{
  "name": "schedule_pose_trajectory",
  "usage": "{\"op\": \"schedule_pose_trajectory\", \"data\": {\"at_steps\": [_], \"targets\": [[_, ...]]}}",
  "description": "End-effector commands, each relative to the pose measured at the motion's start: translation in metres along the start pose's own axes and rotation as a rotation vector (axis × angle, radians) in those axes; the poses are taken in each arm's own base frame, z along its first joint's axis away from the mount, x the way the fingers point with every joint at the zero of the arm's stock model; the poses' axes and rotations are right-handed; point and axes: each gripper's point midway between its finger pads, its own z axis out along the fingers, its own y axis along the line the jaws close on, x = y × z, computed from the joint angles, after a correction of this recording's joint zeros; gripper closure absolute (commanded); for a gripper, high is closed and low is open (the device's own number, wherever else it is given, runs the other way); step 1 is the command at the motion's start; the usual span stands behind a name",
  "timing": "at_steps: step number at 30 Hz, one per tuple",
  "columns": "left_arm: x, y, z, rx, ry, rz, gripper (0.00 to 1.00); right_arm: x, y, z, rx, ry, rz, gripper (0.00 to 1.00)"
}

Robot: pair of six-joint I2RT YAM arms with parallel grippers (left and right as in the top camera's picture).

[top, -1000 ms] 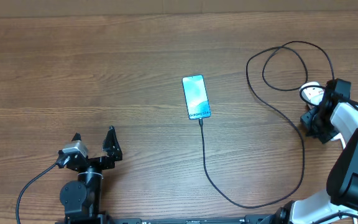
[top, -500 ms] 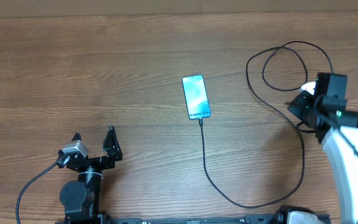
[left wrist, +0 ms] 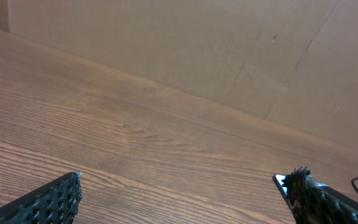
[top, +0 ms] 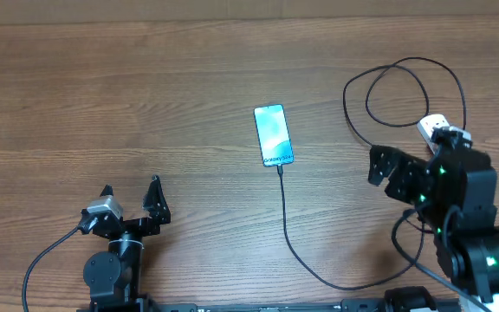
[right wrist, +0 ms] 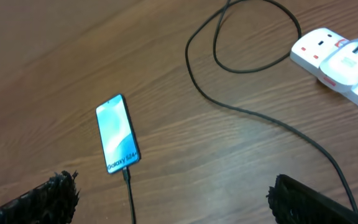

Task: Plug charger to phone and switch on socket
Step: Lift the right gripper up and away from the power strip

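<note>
Black thin charger cable is sitting plugged into the near end of the slim lit-screen smartphone at the middle of the wooden surface, so that step is looking done. White elongated power strip is lying by the right edge, its switch state unreadable, while the left end effector and right end effector are hanging open and empty.

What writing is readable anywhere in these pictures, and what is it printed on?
"Galaxy S24": on the screen of the phone, near its lower end in the right wrist view. In the overhead view the same text is too small to read.
Red marks on the white socket: too small and blurred to read.
No other readable text, number or sign shows.
</note>
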Motion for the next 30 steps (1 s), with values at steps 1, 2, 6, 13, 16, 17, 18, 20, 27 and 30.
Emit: {"op": "schedule_pose_trajectory", "data": {"at_steps": [1,2,6,13,16,17,18,20,27,30], "targets": [[0.0,0.003,0.0,-0.011,-0.005,-0.01,0.01,0.012,0.002,-0.004,-0.017,0.054,-0.01,0.0],[0.0,0.003,0.0,-0.011,-0.005,-0.01,0.0,0.019,0.001,-0.003,-0.016,0.086,-0.009,0.0],[0.0,0.003,0.0,-0.011,-0.005,-0.01,0.0,0.039,-0.007,-0.004,0.013,0.175,-0.005,0.0],[0.0,0.003,0.0,-0.011,-0.005,-0.01,0.01,0.033,-0.031,-0.005,0.148,0.133,-0.02,0.0],[0.0,0.003,0.0,-0.011,-0.005,-0.01,0.0,0.034,-0.031,-0.006,0.152,0.136,-0.021,0.0],[0.0,0.003,0.0,-0.011,-0.005,-0.01,0.0,0.034,-0.031,-0.006,0.152,0.136,-0.021,0.0],[0.0,0.003,0.0,-0.011,-0.005,-0.01,0.0,0.034,-0.031,-0.006,0.152,0.136,-0.021,0.0],[0.0,0.003,0.0,-0.011,-0.005,-0.01,0.0,0.034,-0.031,-0.006,0.152,0.136,-0.021,0.0],[0.0,0.003,0.0,-0.011,-0.005,-0.01,0.0,0.026,-0.033,-0.005,0.168,0.096,0.005,0.0],[0.0,0.003,0.0,-0.011,-0.005,-0.01,0.0,0.017,-0.031,-0.004,0.16,0.056,0.001,0.0]]}}
